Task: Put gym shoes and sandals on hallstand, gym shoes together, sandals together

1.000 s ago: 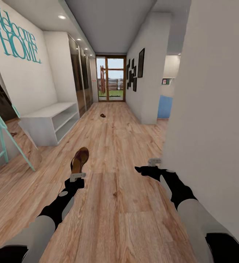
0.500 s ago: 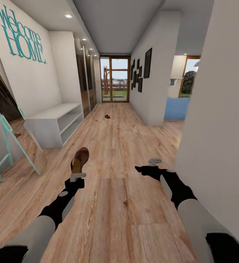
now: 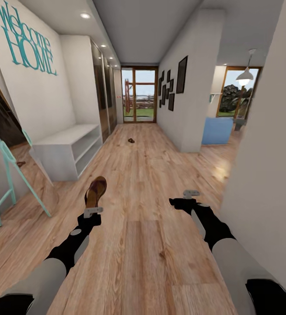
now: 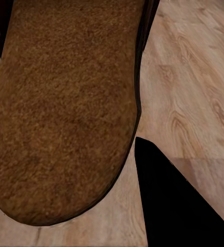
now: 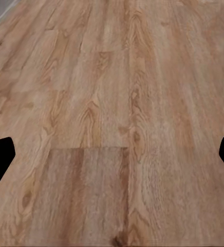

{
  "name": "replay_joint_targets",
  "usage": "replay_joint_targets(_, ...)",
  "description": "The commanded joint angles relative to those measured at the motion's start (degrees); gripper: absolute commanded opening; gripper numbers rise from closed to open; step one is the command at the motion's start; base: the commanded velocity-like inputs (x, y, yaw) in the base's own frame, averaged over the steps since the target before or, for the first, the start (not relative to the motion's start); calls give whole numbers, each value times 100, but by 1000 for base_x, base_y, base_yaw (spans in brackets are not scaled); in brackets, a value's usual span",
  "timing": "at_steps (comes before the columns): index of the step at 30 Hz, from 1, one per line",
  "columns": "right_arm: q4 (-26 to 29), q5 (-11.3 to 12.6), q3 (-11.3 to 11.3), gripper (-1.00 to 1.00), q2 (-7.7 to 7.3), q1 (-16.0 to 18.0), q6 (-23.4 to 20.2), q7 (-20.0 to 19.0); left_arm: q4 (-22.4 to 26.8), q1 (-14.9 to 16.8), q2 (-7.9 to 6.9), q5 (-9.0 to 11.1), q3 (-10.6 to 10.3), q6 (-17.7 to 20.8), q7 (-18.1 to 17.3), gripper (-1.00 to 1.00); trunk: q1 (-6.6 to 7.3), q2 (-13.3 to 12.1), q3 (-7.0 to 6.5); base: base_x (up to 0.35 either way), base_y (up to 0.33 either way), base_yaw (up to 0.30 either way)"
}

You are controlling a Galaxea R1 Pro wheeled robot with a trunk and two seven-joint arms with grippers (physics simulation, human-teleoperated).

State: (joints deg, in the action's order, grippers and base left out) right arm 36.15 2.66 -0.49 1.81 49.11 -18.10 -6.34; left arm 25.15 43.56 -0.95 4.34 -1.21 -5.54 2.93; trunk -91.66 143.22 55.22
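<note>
Carrying sandal (image 3: 95, 191) clamped in left gripper (image 3: 92, 211), above floor (image 3: 151, 245). Right gripper (image 3: 187, 197) spread apart, holding nothing. Second sandal (image 3: 130, 140) lying far down corridor. Heading to shoe rack (image 3: 64, 151) by left wall; keeping grip firm, lowering flat onto top.

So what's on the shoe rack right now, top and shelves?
The shoe rack has a bare top, and the visible shelf parts look empty. Their far ends are hidden. One sandal is in the left pincer; another lies on the floor.
</note>
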Motion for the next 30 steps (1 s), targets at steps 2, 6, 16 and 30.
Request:
replay_joint_targets(2, 0, 28, -4, 100, 2, 2, 47, 391, -2, 3, -1, 23, -14, -15, 9, -100, -1, 2, 6, 243, 229, 0)
replay_joint_targets(6, -43, 26, 2, 100, 7, 2, 681, 1389, -3, 3, -1, 23, -17, -13, 7, -100, -1, 2, 6, 243, 228, 0)
replay_joint_targets(16, -475, 25, -3, 100, 4, 2, 1751, 1751, -10, 3, -1, 23, -18, -17, 6, -100, -1, 2, 6, 244, 227, 0)
replay_joint_targets(30, -568, 55, -7, 100, 1, 2, 1820, 1752, -10, 3, -3, 23, -11, -17, 6, -100, -1, 2, 6, 257, 226, 0)
